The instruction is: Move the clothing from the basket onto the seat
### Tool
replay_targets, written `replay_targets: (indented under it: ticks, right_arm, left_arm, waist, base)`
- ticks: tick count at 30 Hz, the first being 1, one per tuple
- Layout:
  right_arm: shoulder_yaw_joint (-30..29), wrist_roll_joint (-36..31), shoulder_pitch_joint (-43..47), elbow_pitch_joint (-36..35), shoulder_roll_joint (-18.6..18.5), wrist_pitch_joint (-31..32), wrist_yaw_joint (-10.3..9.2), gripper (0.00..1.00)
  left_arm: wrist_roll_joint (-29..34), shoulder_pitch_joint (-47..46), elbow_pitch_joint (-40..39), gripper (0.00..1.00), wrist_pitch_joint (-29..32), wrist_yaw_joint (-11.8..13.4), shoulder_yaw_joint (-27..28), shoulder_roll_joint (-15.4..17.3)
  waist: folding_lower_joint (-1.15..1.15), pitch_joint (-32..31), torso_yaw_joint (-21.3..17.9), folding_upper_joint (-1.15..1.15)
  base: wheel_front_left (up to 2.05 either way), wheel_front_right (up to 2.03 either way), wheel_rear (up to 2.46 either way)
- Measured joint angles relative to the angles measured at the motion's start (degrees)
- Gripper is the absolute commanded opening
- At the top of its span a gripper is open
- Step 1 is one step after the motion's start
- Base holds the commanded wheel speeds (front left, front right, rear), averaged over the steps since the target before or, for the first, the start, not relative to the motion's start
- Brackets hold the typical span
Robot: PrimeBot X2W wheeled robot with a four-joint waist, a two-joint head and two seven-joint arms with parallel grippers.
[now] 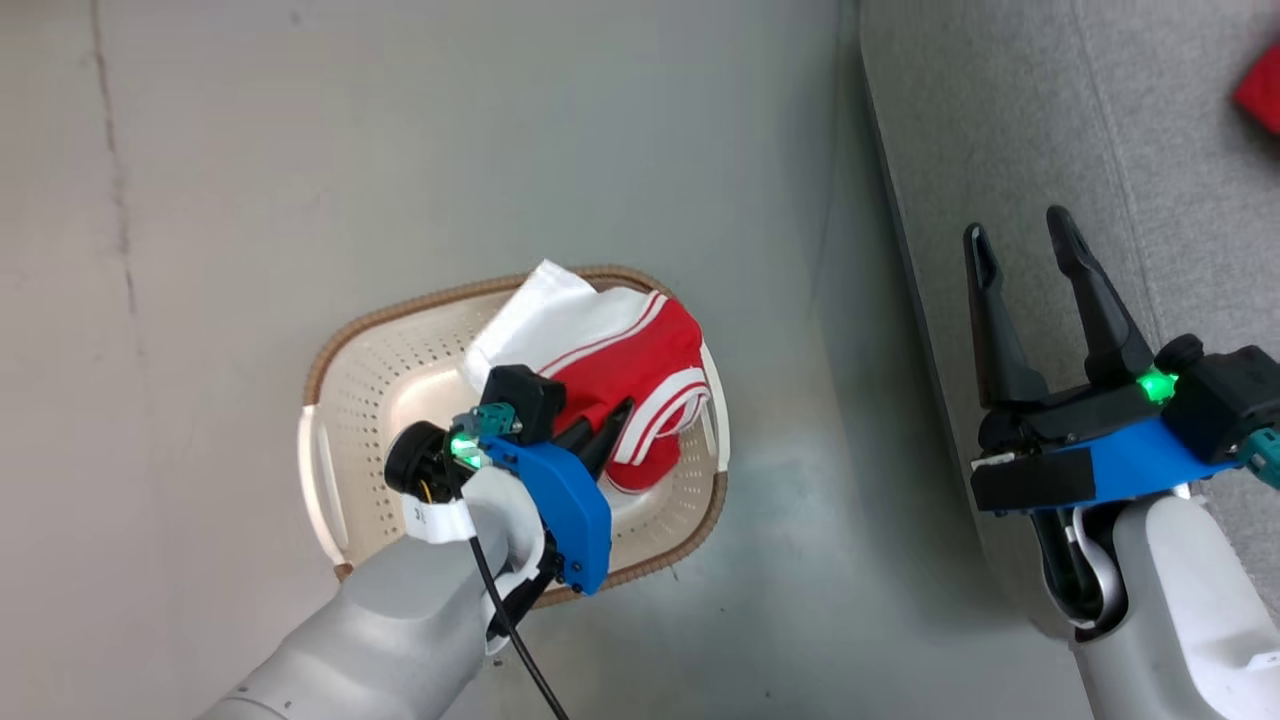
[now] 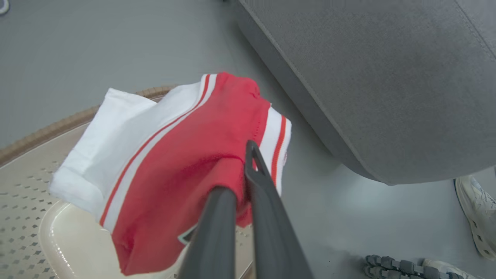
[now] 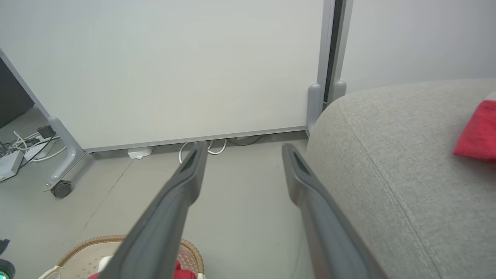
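Observation:
A red garment with white stripes and a white panel [image 1: 620,360] hangs over the cream perforated basket [image 1: 370,400], lifted partly above its brown rim. My left gripper [image 1: 610,430] is shut on its red fabric; in the left wrist view the dark fingers [image 2: 267,217] pinch the garment [image 2: 186,155] over the basket [image 2: 27,186]. The big grey seat [image 1: 1050,120] lies to the right. A second red garment [image 1: 1262,90] rests on the seat, at the view's edge, and shows again as red cloth [image 3: 478,133]. My right gripper [image 1: 1020,255] hovers open over the seat's left edge.
Grey floor [image 1: 400,150] surrounds the basket. In the right wrist view a white wall panel on castor legs [image 3: 62,188] and loose cables [image 3: 19,145] stand at the far side. A person's pale shoe [image 2: 476,217] is beside the seat [image 2: 387,77].

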Motion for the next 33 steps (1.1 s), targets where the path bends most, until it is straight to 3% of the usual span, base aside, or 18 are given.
replay_targets:
  ticks: [13, 27, 33]
  right_arm:
    - [-0.38, 0.00, 5.08, 2.31, -0.07, 0.00, -0.01, 1.00]
    - [-1.26, -0.18, 9.78, 3.69, 0.93, 0.00, -0.01, 1.00]
    - [-1.47, -0.27, 11.66, 4.16, 1.47, 0.00, 0.00, 1.00]
  left_arm:
    - [1.69, 1.30, -5.36, 0.00, -3.03, 0.00, -0.13, 1.37]
    - [11.12, 1.19, -13.51, 0.00, -3.10, 0.00, 9.22, 3.52]
    - [13.36, 1.20, -16.18, 0.00, -3.10, 0.00, 10.25, 3.34]
  waist:
    - [0.00, -11.71, 2.42, 0.00]
    - [0.00, -22.38, 4.41, 0.00]
    - [-0.01, -25.84, 5.09, 0.00]
  base:
    - [0.00, 0.00, 0.00]
    - [0.00, 0.00, 0.00]
    - [0.00, 0.00, 0.00]
